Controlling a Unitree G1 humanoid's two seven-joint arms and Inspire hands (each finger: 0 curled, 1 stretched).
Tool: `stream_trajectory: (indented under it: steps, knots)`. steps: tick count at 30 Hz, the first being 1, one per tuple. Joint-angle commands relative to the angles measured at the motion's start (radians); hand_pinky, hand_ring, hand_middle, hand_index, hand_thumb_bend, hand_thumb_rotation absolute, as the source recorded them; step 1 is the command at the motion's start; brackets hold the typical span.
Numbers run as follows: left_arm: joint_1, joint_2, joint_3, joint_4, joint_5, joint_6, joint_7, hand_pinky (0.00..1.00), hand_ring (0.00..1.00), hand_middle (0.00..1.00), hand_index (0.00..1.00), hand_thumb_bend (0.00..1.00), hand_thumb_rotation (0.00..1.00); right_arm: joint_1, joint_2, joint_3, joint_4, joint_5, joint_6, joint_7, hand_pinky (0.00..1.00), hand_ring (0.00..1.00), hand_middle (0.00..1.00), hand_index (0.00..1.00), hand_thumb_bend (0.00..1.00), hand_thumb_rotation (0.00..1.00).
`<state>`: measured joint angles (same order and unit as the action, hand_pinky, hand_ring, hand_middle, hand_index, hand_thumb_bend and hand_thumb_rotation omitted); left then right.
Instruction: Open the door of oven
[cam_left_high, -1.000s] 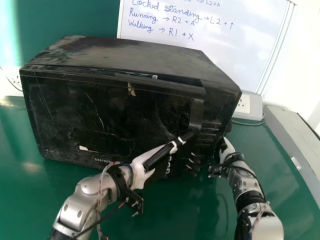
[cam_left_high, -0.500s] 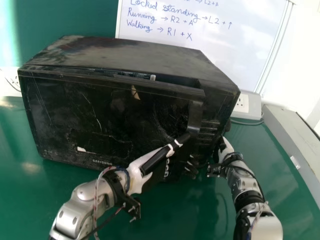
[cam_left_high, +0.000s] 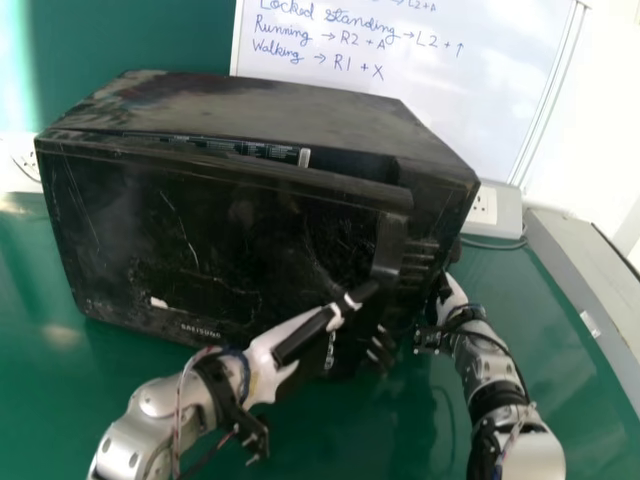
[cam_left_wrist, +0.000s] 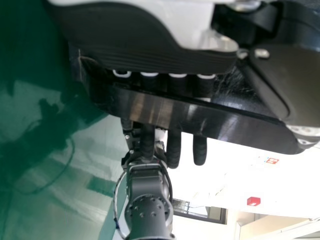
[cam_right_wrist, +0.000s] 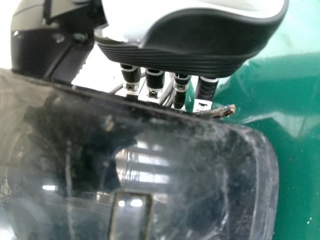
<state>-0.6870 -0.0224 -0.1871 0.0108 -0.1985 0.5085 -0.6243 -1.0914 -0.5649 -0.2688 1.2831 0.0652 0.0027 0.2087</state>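
Note:
The black oven (cam_left_high: 250, 115) stands on the green table, its door (cam_left_high: 220, 240) ajar with a dark gap along the top that is wider toward the right. At the door's right edge is my left hand (cam_left_high: 292, 350), its fingers hooked around the vertical handle (cam_left_high: 390, 245). The left wrist view shows the left hand (cam_left_wrist: 145, 42) with fingers passing behind the handle (cam_left_wrist: 175, 114) and coming out beyond it. My right hand (cam_left_high: 452, 297) rests against the oven's right side. In the right wrist view the right hand (cam_right_wrist: 190, 42) has extended fingers, their tips hidden behind the oven's edge (cam_right_wrist: 125, 102).
A whiteboard (cam_left_high: 400, 90) with writing stands behind the oven. A wall socket (cam_left_high: 484, 207) and a cable are at the back right, and a grey ledge (cam_left_high: 590, 270) runs along the table's right side.
My left hand has drawn the door's handle side slightly toward me and to the left, widening the gap at the top. The right hand has hardly moved.

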Motion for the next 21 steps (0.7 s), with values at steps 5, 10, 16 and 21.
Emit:
stream_trajectory:
  steps: [5, 10, 16, 21]
  knots:
    - [-0.025, 0.005, 0.016, -0.101, -0.05, -0.04, -0.01, 0.08, 0.43, 0.48, 0.49, 0.5, 0.0, 0.033, 0.034, 0.009, 0.03, -0.007, 0.027, 0.02, 0.53, 0.59, 0.72, 0.85, 0.71, 0.71]
    - [-0.013, 0.023, 0.018, -0.142, -0.055, -0.023, -0.006, 0.08, 0.43, 0.47, 0.5, 0.5, 0.0, 0.03, 0.032, 0.003, 0.033, -0.003, 0.038, 0.02, 0.56, 0.61, 0.72, 0.88, 0.69, 0.71]
    - [0.026, 0.029, 0.024, -0.222, -0.064, 0.035, 0.026, 0.07, 0.43, 0.48, 0.49, 0.5, 0.0, 0.03, 0.029, 0.002, 0.033, -0.003, 0.042, 0.026, 0.55, 0.54, 0.71, 0.83, 0.7, 0.72]
    - [0.054, 0.052, 0.026, -0.284, -0.107, 0.072, 0.018, 0.06, 0.43, 0.48, 0.49, 0.5, 0.0, 0.028, 0.029, -0.001, 0.035, -0.001, 0.052, 0.016, 0.51, 0.54, 0.71, 0.86, 0.7, 0.71]
